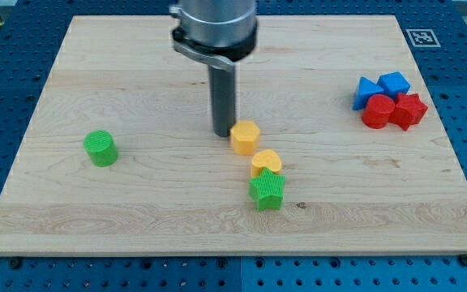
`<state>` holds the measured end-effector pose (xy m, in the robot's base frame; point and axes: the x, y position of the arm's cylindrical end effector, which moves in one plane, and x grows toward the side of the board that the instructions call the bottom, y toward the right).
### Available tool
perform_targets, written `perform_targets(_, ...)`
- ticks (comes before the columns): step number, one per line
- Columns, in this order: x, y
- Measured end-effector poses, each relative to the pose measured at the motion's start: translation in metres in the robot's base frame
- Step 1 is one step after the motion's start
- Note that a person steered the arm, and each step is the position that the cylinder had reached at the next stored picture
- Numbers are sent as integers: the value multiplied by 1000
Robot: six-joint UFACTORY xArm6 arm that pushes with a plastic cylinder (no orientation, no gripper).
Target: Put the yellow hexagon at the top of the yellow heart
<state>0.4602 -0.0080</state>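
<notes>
**Board stock around your yellow pair**

My tip (pixel 223 134) grasps nothing, touching the yellow hexagon (pixel 246 137) on its left. Yellow heart (pixel 266 162) just below-right, green star (pixel 267 191) against it. Green cylinder (pixel 100 148) far left; red and blue cluster (pixel 388 100) far right.

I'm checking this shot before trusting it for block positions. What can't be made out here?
- The arm above my tip: cut off by the view's top edge.
- Yellow heart: lower part hidden by the green star.
- Contact between tip and yellow hexagon: too close to tell.
- Blue blocks: partly hidden behind the red blocks; shapes unclear.
</notes>
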Motion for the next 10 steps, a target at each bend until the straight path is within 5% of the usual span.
perform_targets(5, -21, 35)
perform_targets(7, 5, 92)
perform_targets(10, 9, 74)
